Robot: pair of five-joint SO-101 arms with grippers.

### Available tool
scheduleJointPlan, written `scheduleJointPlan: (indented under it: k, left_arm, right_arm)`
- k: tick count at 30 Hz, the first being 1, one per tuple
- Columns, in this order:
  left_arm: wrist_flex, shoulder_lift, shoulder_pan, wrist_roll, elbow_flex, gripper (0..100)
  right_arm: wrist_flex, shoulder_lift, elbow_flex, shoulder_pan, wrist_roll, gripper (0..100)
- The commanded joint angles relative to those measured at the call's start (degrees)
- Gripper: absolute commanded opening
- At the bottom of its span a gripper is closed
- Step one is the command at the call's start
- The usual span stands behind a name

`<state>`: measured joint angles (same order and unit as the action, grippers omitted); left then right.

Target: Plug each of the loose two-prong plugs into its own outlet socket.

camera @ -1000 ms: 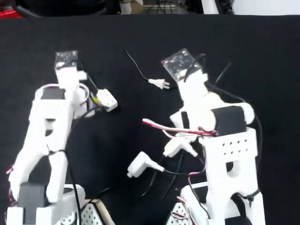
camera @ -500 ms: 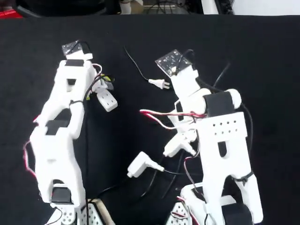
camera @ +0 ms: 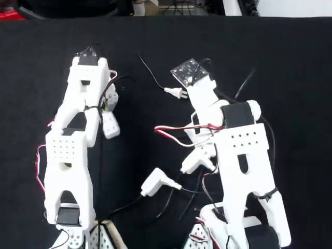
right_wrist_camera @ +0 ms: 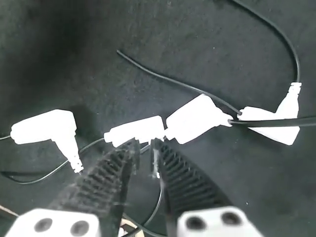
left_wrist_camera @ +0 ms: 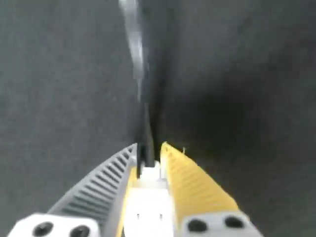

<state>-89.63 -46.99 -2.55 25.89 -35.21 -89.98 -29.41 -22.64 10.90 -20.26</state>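
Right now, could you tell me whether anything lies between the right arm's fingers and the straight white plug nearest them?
Nothing visible does: the fingers sit with their tips right at the plug, nothing between.

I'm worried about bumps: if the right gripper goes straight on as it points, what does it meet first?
The right gripper would probably meet the small white plug lying just past its tips; the height between them is unclear.

A red object (camera: 9, 14) sits beyond the black tablecloth's (camera: 301, 57) far edge.
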Motion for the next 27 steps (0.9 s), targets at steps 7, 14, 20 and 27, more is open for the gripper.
scheduleJointPlan:
  k: [7, 14, 20, 27]
  left_arm:
    - [-10.9, 0.4, -0.1, -8.8, 5.6, 3]
    - [-4.0, 9.2, -0.6, -14.2, 22.9, 3]
    - [4.9, 28.7, -0.6, -16.4, 44.6, 3]
    - [12.2, 49.1, -1.0, -20.7, 66.5, 3]
  right_arm:
    - [0.9, 0.0, 0.1, -0.8, -0.3, 5.0]
    - [0.9, 0.0, 0.0, -0.8, -0.3, 5.0]
    - [0.9, 0.0, 0.0, -0.8, -0.3, 5.0]
    - [0.9, 0.0, 0.0, -0.8, -0.3, 5.0]
